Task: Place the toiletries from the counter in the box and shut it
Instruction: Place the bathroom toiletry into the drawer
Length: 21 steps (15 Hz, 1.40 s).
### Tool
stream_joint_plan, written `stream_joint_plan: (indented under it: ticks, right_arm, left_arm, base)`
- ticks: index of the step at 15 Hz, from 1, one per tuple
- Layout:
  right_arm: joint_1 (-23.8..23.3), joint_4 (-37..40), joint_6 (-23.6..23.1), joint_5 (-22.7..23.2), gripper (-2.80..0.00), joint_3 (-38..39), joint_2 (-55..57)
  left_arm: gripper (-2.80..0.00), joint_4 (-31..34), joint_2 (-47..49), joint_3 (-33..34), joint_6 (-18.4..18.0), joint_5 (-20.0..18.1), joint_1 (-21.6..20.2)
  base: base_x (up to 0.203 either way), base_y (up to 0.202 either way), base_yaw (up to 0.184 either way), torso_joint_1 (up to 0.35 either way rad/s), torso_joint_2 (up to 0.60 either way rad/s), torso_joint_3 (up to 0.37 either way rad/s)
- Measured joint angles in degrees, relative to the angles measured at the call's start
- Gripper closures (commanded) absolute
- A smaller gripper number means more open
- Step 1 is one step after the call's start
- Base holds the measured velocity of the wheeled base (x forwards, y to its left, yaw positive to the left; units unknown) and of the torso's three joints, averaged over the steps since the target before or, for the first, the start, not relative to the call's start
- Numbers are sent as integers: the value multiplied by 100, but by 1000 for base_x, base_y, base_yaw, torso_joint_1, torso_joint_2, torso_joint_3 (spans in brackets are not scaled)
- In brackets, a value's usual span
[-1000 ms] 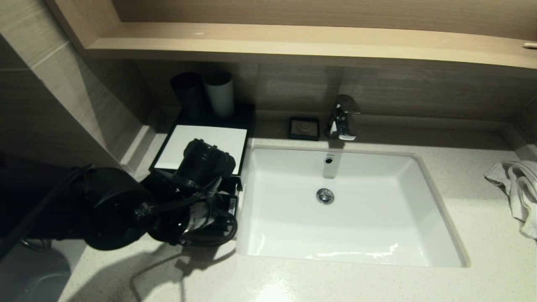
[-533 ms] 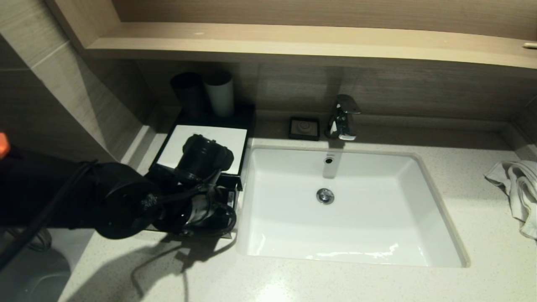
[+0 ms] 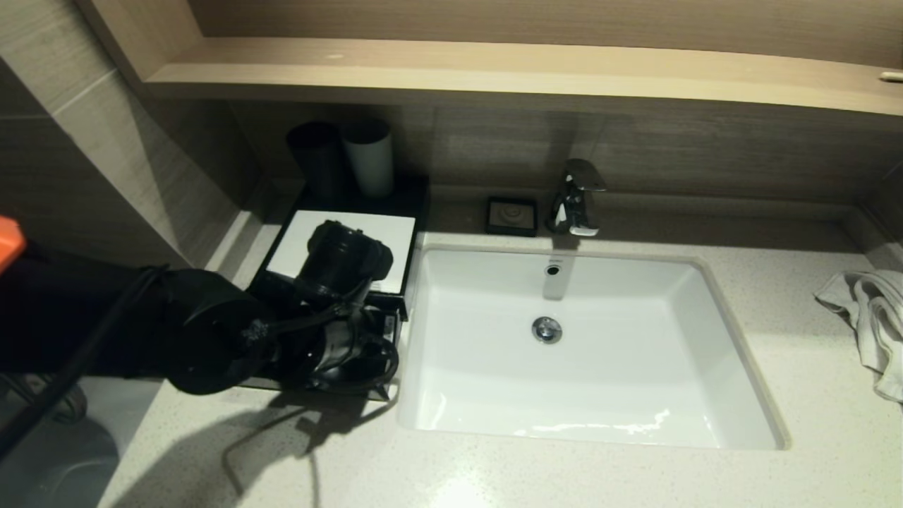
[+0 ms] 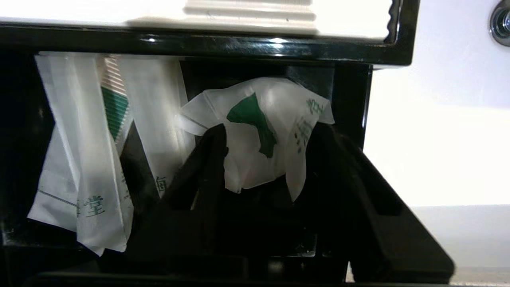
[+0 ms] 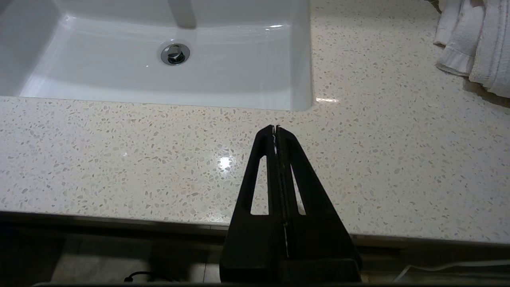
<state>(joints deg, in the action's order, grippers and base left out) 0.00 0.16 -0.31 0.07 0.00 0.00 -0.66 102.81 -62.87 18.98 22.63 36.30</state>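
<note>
A black box with a flat white top and an open drawer stands on the counter left of the sink. My left gripper reaches into the box from the front. In the left wrist view my left gripper is opening around a white sachet with a green mark, inside the box below its glossy rim. More white sachets lie in the box beside it. My right gripper is shut and empty, over the counter's front edge, out of the head view.
A white sink fills the middle, with a faucet and a black soap dish behind it. A dark cup and a white cup stand behind the box. A towel lies at the right.
My left arm has moved a little forward, bringing the gripper deeper into the box. The right arm has not moved.
</note>
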Motion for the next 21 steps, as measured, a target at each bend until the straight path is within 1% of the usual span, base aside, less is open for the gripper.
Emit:
stream_joint_plan:
  ticks: [7, 10, 11, 17, 19, 21]
  right_arm:
    - [0, 2, -2, 0, 0, 0, 0]
    - [0, 3, -2, 0, 0, 0, 0]
    - [0, 2, -4, 0, 0, 0, 0]
    - [0, 0, -2, 0, 0, 0, 0]
    - [0, -1, 1, 0, 0, 0, 0]
    - [0, -1, -2, 0, 0, 0, 0]
  left_arm:
    - [-280, 76, -413, 13, -7, 6, 0]
    - [-280, 250, -682, 41, -13, 5, 0]
    - [0, 263, -758, 55, -12, 5, 0]
    - [0, 531, -1228, 147, -26, 6, 0]
    - [0, 756, -1463, 190, -40, 6, -1]
    - [0, 959, -1663, 199, -41, 6, -191]
  base:
    - [0, 0, 0, 0, 0, 0]
    - [0, 0, 0, 0, 0, 0]
    - [0, 0, 0, 0, 0, 0]
    - [0, 0, 0, 0, 0, 0]
    - [0, 0, 0, 0, 0, 0]
    - [0, 0, 0, 0, 0, 0]
